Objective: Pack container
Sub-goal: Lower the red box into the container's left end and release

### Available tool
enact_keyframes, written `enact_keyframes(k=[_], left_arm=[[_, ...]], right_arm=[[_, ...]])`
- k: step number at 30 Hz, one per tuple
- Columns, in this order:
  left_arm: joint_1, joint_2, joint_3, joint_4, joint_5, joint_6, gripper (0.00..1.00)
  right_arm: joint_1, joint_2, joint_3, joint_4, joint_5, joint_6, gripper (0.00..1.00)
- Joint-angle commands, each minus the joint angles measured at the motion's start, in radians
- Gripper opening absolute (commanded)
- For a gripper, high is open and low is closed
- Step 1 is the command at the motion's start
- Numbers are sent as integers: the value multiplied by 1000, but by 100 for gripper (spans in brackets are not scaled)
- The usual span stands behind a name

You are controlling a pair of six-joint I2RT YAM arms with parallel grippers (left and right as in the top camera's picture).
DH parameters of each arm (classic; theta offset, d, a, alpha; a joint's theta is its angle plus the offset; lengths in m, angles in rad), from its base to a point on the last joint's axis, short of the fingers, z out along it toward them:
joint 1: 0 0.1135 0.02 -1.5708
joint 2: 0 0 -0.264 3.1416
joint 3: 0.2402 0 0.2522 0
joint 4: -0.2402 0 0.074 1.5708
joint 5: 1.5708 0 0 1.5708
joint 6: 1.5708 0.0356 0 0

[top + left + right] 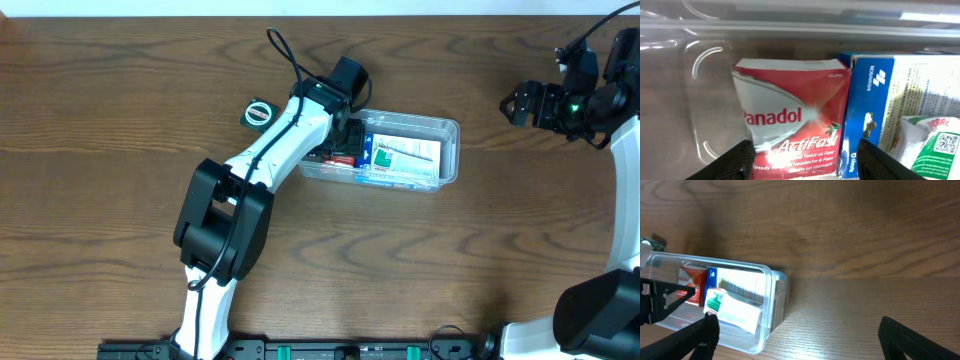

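The container (450, 150) on the counter (100, 200) already holds a red packet (790, 100) and a blue box (900, 100), our left claw (802, 162) is spread over that packet, our right claw (797, 332) is spread wide well away from the container, and we think the green box (258, 113) beside the container is left to pack.

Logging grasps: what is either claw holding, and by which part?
Nothing. Left claw stands open astride the Panadol packet in the container; right claw is empty.
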Motion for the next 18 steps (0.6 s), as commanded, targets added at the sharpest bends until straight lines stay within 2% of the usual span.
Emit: enact_keyframes(k=[1,14,18], left_arm=[[-20,-2,5,5,-9,-5,67],[-42,-2,5,18,0,37,67],[-39,-15,6,2,-2,94,67]], right_arm=[[-3,-11,12,-1,-4,6,99],[-3,-11,12,-1,-4,6,99],[-3,-11,12,-1,-4,6,99]])
